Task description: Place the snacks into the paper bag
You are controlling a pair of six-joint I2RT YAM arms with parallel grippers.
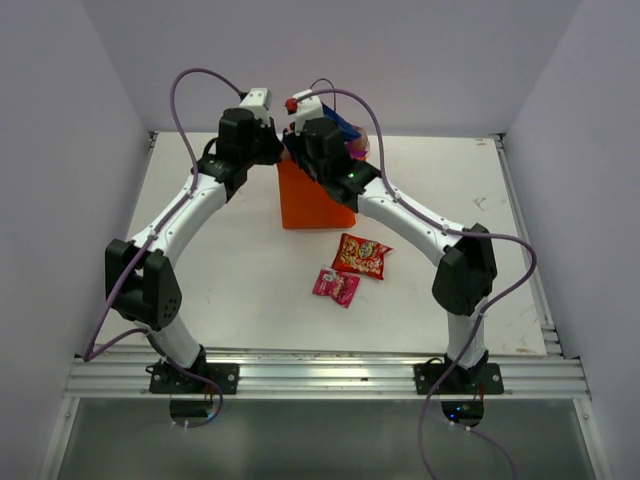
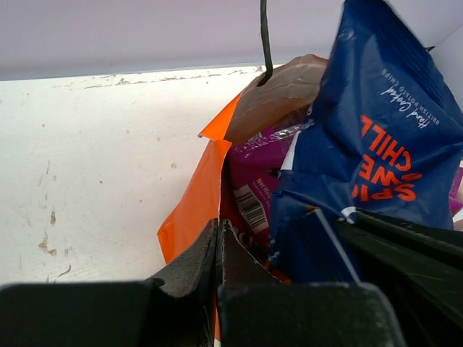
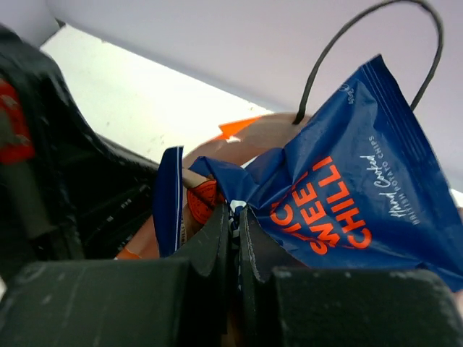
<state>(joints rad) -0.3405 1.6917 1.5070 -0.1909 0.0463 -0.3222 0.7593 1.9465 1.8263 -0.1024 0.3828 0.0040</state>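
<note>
White table (image 1: 230,260), pale walls on three sides. Paper bag (image 1: 305,205) stands upright at the far middle, with both arms reaching to its mouth. Left gripper (image 2: 219,235) is closed, and orange paper appears to pass between its fingers, so it looks to be pinching the rim on the left side to hold the mouth open. Right gripper (image 3: 235,217) is clamped on a crumpled lower corner of the blue bag (image 3: 347,195), which is at the mouth and mostly above the rim. Purple bag (image 2: 262,155) is inside the paper bag, directly under and beside the blue one. Red-yellow packet (image 1: 362,255) and pink packet (image 1: 336,286) lie on the table just near of the paper bag, not yet packed. Risks, as judged: the blue bag is wide for the opening and rides on the purple bag, so releasing it here could leave it perched on top or let it tip out over the rim. It could also snag the handle (image 2: 265,36) close beside it. Pushing down hard could buckle or topple the paper bag. A pull by the left arm could tear the thin rim or slip off it, letting the mouth close.
</note>
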